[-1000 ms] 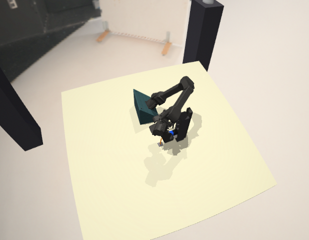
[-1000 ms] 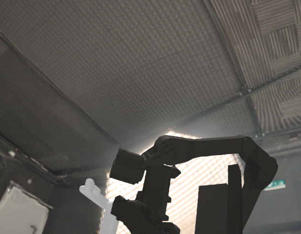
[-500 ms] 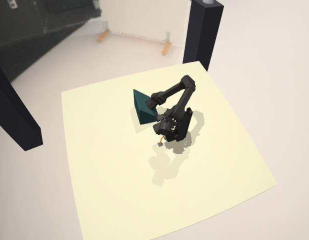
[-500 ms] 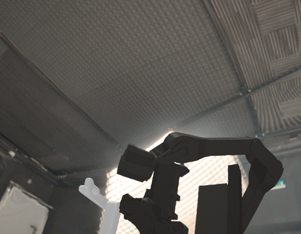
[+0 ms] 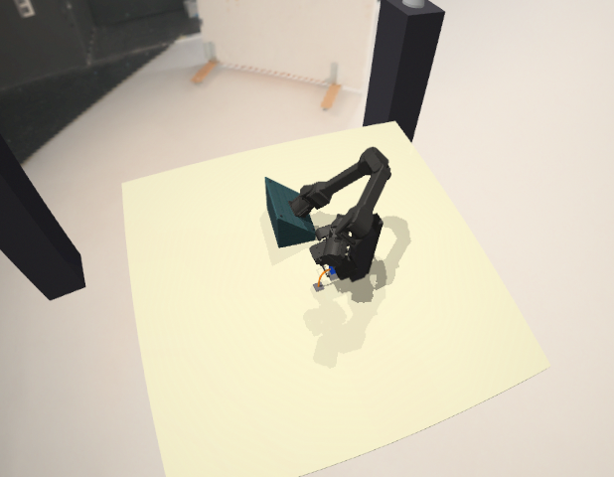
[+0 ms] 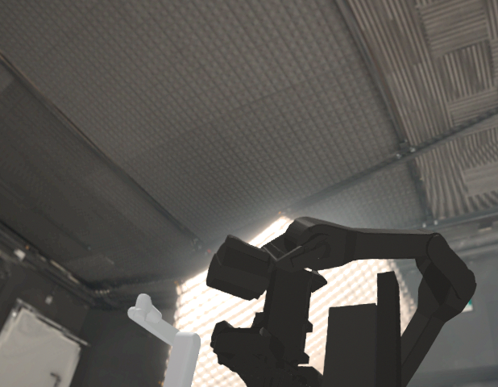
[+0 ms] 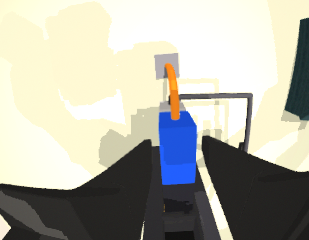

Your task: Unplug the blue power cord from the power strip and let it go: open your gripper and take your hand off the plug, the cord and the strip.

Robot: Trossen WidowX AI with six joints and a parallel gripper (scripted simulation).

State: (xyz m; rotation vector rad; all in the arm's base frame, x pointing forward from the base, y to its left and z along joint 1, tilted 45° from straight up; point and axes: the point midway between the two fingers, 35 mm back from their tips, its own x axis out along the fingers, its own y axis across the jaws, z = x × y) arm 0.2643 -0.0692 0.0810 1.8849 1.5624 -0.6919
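The blue plug (image 5: 332, 270) (image 7: 178, 150) lies between the spread fingers of my gripper (image 7: 177, 144) in the wrist view, with a visible gap on each side. The gripper is partly open and grips nothing. The plug's lower end meets the dark power strip (image 5: 370, 248) (image 6: 349, 341) in the wrist view; its contacts are hidden. An orange cord (image 5: 320, 277) (image 7: 174, 95) curves from the plug's other end to a small grey block (image 5: 318, 287) (image 7: 166, 65). In the top view the arm hides the fingertips and part of the strip.
A thin dark wire frame (image 7: 249, 120) stands just right of the plug in the wrist view. A dark teal wedge-shaped block (image 5: 292, 228) (image 7: 301, 75) stands beside the arm on the pale yellow table top (image 5: 210, 333). Dark pillars (image 5: 399, 67) (image 5: 27, 221) stand beyond the table.
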